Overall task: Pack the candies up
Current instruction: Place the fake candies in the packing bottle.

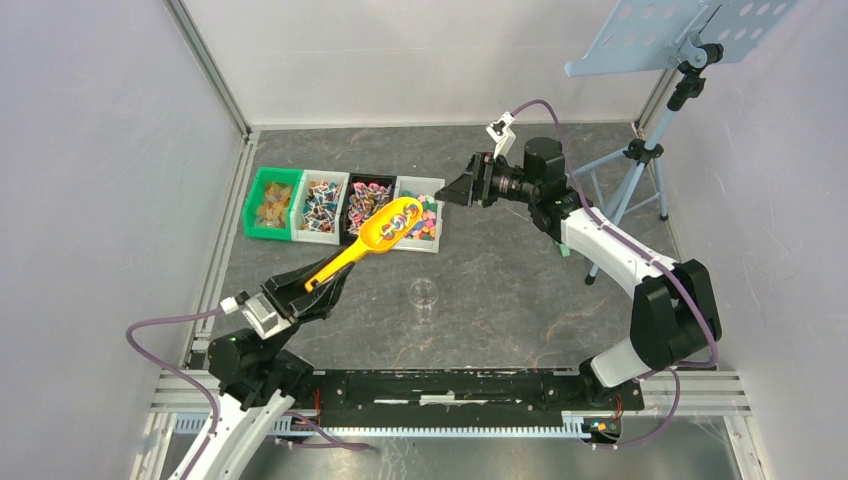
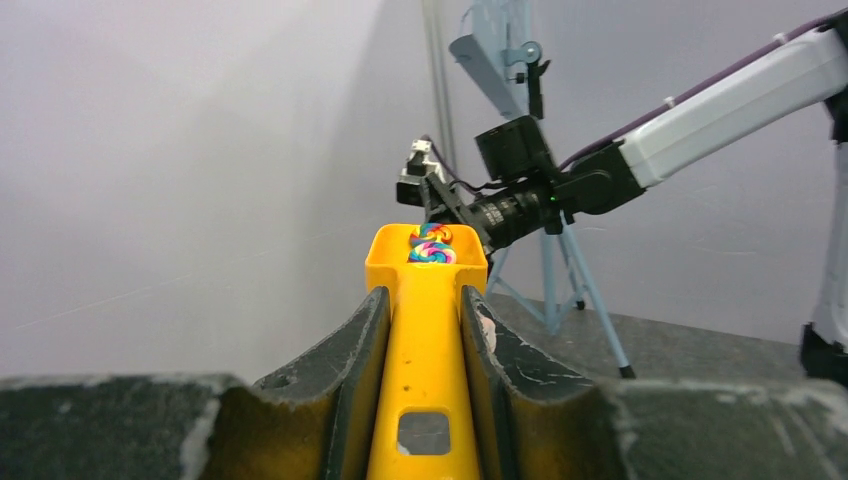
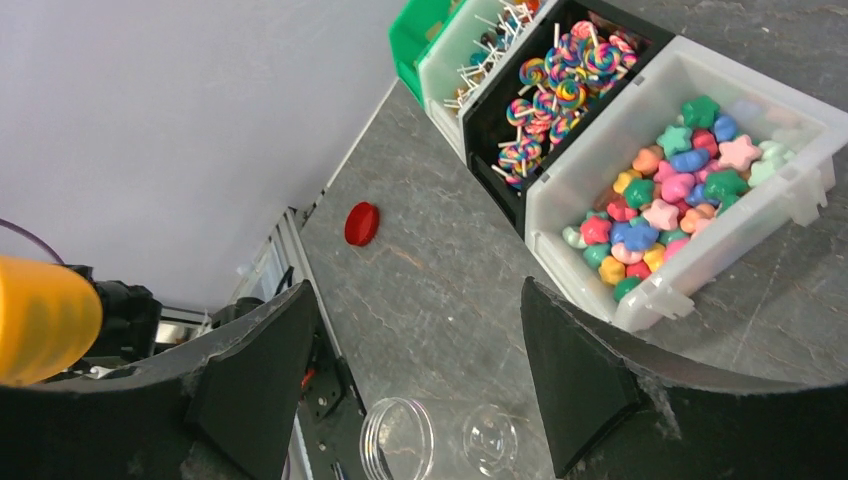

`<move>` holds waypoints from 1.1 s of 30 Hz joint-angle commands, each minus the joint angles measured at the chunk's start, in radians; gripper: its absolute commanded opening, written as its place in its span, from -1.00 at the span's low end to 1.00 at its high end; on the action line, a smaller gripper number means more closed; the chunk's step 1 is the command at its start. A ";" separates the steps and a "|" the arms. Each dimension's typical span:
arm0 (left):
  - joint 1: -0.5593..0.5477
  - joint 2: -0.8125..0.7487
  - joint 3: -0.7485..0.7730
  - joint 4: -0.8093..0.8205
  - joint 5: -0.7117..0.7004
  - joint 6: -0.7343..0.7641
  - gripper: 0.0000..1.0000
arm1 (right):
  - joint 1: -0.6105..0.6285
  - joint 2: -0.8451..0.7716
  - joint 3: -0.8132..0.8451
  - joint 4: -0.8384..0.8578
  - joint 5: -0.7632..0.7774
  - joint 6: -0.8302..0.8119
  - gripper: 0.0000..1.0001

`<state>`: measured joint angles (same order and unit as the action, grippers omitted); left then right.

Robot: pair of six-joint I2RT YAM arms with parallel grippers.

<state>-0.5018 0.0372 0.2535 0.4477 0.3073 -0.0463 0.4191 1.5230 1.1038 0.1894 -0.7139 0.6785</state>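
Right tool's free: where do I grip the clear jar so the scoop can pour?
On the clear jar, probably the side wall below the threaded rim, right tool coming level from the right. It stands mouth up, leaving the opening free for the orange scoop.

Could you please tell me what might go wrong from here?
The yellow-orange plastic scoop, clamped by its handle in the left gripper, carries a few swirled lollipops in its bowl; a tilt could spill them short of the clear jar. The jar's mouth looks narrower than the scoop, and the open right gripper isn't steadying it, so it might tip.
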 commanded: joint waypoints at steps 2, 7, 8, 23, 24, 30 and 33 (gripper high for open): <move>-0.001 -0.090 0.040 -0.091 0.087 -0.149 -0.95 | 0.002 -0.064 -0.029 -0.047 0.013 -0.099 0.61; -0.001 -0.103 0.108 -0.295 0.090 -0.151 -0.95 | 0.001 -0.096 -0.070 -0.059 0.022 -0.124 0.61; 0.000 -0.103 0.127 -0.341 0.087 -0.143 -0.95 | 0.001 -0.103 -0.075 -0.070 0.028 -0.137 0.61; 0.000 -0.104 0.281 -0.723 0.211 -0.133 -0.95 | 0.001 -0.130 -0.122 -0.093 0.041 -0.191 0.61; 0.000 -0.103 0.284 -0.745 0.214 -0.124 -0.95 | 0.000 -0.131 -0.122 -0.095 0.039 -0.194 0.61; 0.000 -0.105 0.273 -0.790 0.232 -0.095 -0.95 | 0.001 -0.146 -0.119 -0.113 0.048 -0.212 0.61; -0.001 -0.105 0.271 -0.799 0.233 -0.089 -0.95 | 0.001 -0.152 -0.122 -0.122 0.048 -0.221 0.61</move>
<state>-0.5014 0.0055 0.5060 -0.3382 0.5133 -0.1394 0.4191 1.4067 0.9840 0.0696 -0.6731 0.4908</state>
